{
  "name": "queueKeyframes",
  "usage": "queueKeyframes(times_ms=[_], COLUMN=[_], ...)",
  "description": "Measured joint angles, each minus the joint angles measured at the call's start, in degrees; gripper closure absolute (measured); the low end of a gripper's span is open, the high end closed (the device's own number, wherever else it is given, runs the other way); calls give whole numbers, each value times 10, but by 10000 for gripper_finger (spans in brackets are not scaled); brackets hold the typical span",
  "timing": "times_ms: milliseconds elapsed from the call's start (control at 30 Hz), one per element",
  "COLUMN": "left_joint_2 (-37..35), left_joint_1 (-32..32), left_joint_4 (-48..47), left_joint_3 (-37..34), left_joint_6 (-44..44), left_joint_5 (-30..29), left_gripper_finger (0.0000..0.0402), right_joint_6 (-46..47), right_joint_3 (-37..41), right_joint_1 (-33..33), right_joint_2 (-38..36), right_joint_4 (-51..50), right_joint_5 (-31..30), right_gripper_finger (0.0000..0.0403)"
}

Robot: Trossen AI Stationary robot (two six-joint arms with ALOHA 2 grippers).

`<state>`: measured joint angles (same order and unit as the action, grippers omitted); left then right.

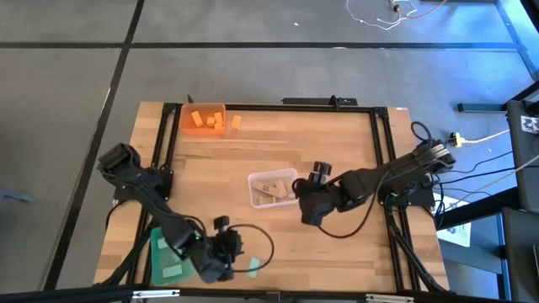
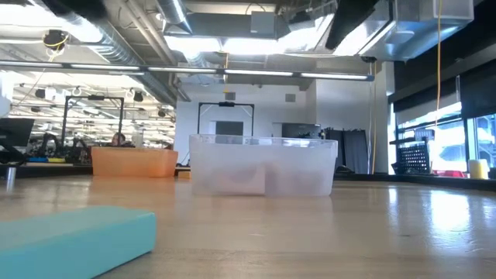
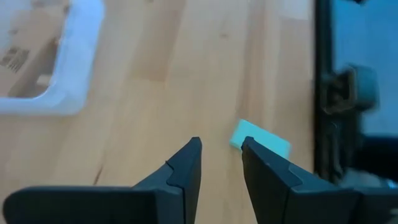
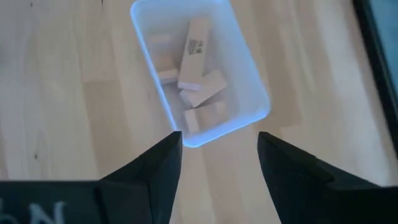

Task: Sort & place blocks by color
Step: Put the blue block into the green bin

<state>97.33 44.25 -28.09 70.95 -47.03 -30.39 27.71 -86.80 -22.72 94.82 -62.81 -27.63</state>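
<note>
Left wrist view: left pincer (image 3: pixel 221 163) part-open, empty, above mint block (image 3: pixel 260 138).

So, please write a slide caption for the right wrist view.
Open right gripper poised beside the clear bin holding tan blocks.

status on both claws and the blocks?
Left claw open, empty, over mint block on the table. Right claw open beside clear bin of tan blocks. One orange block outside orange bin. Nothing blocking.
</note>
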Motion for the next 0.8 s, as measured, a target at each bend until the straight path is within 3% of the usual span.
queueKeyframes(times_ms=[333,667,800], left_joint_2=[5,5,5], left_joint_1=[-14,-14,-14], left_joint_4=[-32,-34,-37], left_joint_3=[3,3,3], left_joint_6=[-106,-125,-125], left_joint_5=[5,35,35], left_gripper_finger=[296,296,296], right_joint_6=[-12,-15,-54], right_joint_3=[0,2,54], right_joint_1=[2,2,2], right_joint_2=[-67,-67,-90], right_joint_4=[-3,22,106], right_joint_5=[-11,27,44], right_gripper_finger=[194,194,194])
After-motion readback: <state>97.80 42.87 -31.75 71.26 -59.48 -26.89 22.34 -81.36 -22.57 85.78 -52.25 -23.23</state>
